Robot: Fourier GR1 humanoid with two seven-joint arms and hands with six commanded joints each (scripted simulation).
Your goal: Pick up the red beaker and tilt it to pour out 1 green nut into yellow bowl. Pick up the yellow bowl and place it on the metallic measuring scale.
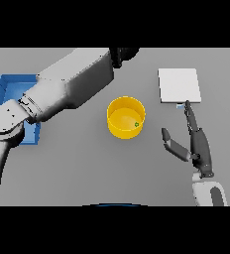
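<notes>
1. The round yellow plastic bowl [126, 117] sits upright on the flat grey bench [87, 163], pretty much in the middle of the scene.
2. There's one small green nut [136, 124] lying inside the bowl, on the bottom towards its right side.
3. The flat square pale metallic scale [179, 85] is far right on the bench, well apart from the bowl, with nothing on top of it.
4. The right hand [199, 145] comes in from the near right. Its fingers [190, 115] are straight and released, grasping nothing, and the tips point at the near edge of the scale. The thumb sticks out to the left, towards the bowl but not touching it.
5. The left arm [62, 92] reaches across from the near left up to the far middle. Its hand [123, 54] is only a dark blob at the far edge, so I can't tell what its fingers are doing.
6. A blue rectangular tray [10, 89] lies on the left of the bench, partly hidden under the left arm.
7. Can't see the red beaker anywhere.
</notes>
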